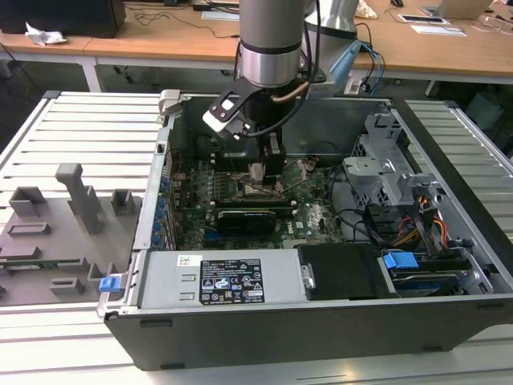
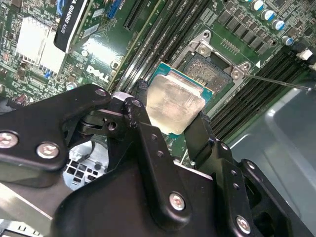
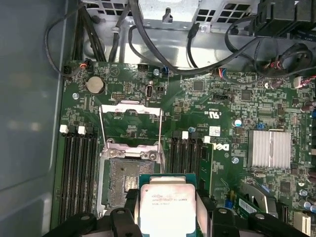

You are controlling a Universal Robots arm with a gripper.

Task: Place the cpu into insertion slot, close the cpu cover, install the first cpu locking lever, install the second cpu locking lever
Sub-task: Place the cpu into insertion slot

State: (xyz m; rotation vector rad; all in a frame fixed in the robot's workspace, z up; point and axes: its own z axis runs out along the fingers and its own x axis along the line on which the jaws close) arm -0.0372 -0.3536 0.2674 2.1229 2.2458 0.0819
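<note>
My gripper (image 1: 267, 172) hangs inside the open computer case, low over the green board. It is shut on the cpu (image 2: 175, 101), a flat silver-topped chip pinched by its edges between the two black fingers (image 2: 140, 94). The first wrist view shows the cpu (image 3: 168, 202) level and just beside the insertion slot (image 3: 129, 181), partly overlapping one edge of it and not seated. The insertion slot (image 2: 212, 69) lies bare, its dark contact field showing. The cpu cover (image 3: 131, 108) stands swung up and open behind the slot. A thin wire locking lever (image 2: 276, 81) sticks out, released.
Long black memory slots (image 3: 79, 168) flank the socket on both sides. A finned heatsink (image 3: 269, 148) and a black card (image 1: 248, 216) sit close by. Cables (image 3: 163, 59) run along the case wall. The power supply (image 1: 228, 281) and drive cage (image 1: 385, 172) bound the board.
</note>
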